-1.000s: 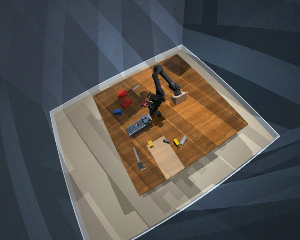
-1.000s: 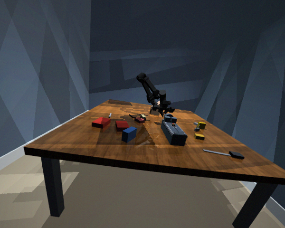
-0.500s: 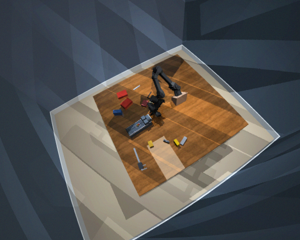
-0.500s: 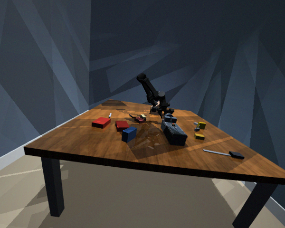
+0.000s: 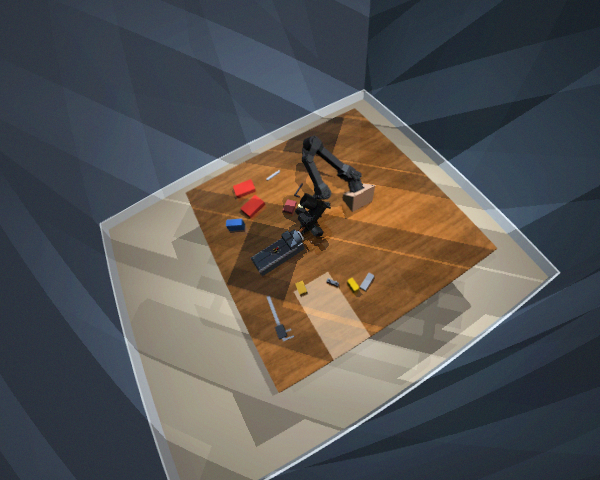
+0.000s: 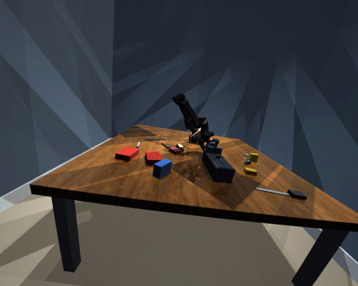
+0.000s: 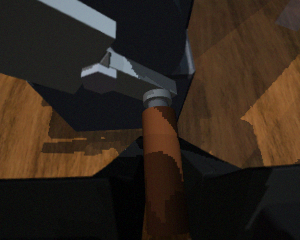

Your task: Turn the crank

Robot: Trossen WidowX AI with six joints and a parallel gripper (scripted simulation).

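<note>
The dark grey machine (image 5: 269, 259) (image 6: 224, 172) lies on the table, a long box with a raised crank end towards the arm. A small red-orange spot, seemingly the pointer (image 5: 276, 250) (image 6: 218, 157), shows on its top; it is too small to tell its level against the brass marks. In the wrist view the grey crank arm (image 7: 147, 82) ends at a collar with the brown handle (image 7: 161, 132), which points towards the camera. My gripper (image 7: 157, 142) (image 5: 304, 230) is shut on the handle, one finger on each side. The wrist view does not show the pointer or marks.
Two red blocks (image 5: 244, 188) (image 5: 252, 206) and a blue block (image 5: 234, 224) (image 6: 162, 168) lie to one side of the machine. Yellow blocks (image 5: 301, 287) (image 5: 353, 284) and a long-bladed tool (image 5: 273, 310) (image 6: 296, 194) lie on the other. A dull red block (image 5: 289, 206) lies near the wrist.
</note>
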